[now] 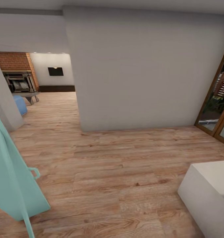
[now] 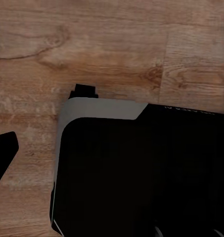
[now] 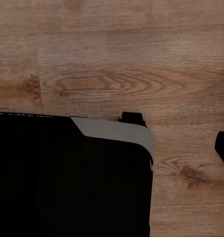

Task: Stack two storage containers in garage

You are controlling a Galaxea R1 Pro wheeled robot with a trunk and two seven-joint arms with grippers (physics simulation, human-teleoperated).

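The two storage containers and the garage are out of view. I stand on light wood planks [image 1: 112, 172] in a passage, facing a plain white wall [image 1: 141, 72]. An opening to the left of that wall leads into a room with a brick fireplace [image 1: 17, 71] and a blue seat [image 1: 20, 104]. In the left wrist view, one dark fingertip [image 2: 3, 153] hangs over the planks beside my black body [image 2: 141, 168]. In the right wrist view, a dark fingertip [image 3: 223, 148] sits beside the same black body [image 3: 67, 177]. Nothing is held that I can see.
A mint-green panel with a handle [image 1: 13, 185] stands close at my left. A white block [image 1: 210, 195] sits low at my right. A wood-framed glass door [image 1: 217, 99] is on the right wall. A white wall corner [image 1: 6, 102] flanks the opening.
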